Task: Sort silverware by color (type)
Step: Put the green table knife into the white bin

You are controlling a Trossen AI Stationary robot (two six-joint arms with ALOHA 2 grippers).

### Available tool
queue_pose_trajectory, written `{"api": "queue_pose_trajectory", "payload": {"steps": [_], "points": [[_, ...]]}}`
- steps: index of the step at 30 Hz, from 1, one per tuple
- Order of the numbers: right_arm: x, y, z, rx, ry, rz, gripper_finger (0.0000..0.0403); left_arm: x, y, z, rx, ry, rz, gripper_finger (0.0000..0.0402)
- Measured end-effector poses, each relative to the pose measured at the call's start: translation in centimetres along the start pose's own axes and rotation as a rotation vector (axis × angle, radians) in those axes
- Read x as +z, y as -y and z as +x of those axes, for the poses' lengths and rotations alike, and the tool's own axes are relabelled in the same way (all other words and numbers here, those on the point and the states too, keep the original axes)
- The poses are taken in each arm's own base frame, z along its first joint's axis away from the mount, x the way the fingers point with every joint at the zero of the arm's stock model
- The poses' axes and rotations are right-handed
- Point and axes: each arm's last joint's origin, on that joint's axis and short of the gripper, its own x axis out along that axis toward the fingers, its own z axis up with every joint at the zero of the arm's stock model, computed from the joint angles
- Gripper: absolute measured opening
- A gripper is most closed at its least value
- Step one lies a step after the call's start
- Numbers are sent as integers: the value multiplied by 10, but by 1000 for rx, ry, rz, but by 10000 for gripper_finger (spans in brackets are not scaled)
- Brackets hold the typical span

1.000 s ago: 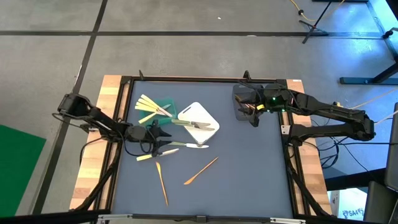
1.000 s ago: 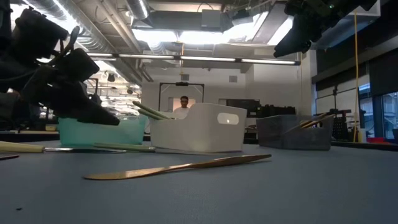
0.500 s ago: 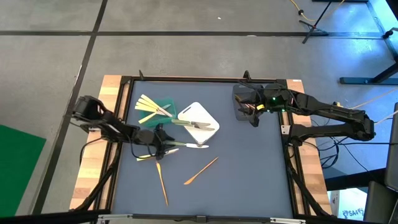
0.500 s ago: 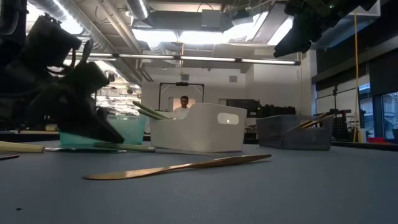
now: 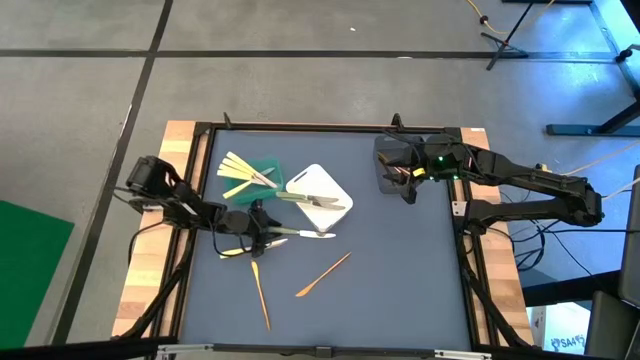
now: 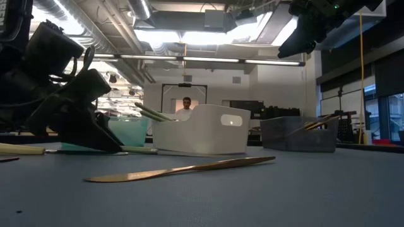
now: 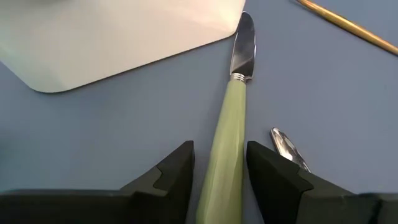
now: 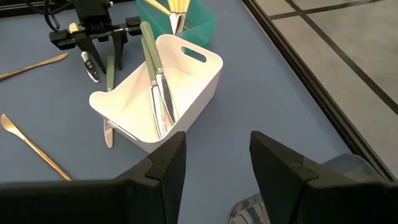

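A green-handled knife lies flat on the table mat, its blade pointing at the white bin. My left gripper is low over the mat and open, one finger on each side of the knife's handle; I cannot tell whether they touch it. The silver tip of a yellow-handled knife lies beside it. The white bin holds two green-handled knives. The green bin holds pale yellow pieces. My right gripper hangs open and high over the grey bin, with nothing between its fingers.
Loose on the mat lie a pale yellow piece and two orange-brown pieces. The grey bin holds orange-brown pieces. A person stands far back in the room. Bare mat lies toward the near right.
My left gripper has sunk toward the mat, tipping downward, so that its fingers now stand at the green-handled knife's handle. The knife has stayed where it was.
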Motion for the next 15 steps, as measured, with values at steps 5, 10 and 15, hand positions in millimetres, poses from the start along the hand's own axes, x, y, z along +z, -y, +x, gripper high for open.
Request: {"api": "queue_pose_trajectory", "payload": {"steps": [5,10,15], "points": [[0,0,0,0,0,0,167,0,0,0,14,8,1,145],[0,0,0,0,0,0,167,0,0,0,9,1,-28,145],[0,0,0,0,0,0,167,0,0,0,8,-1,-33,145]]}}
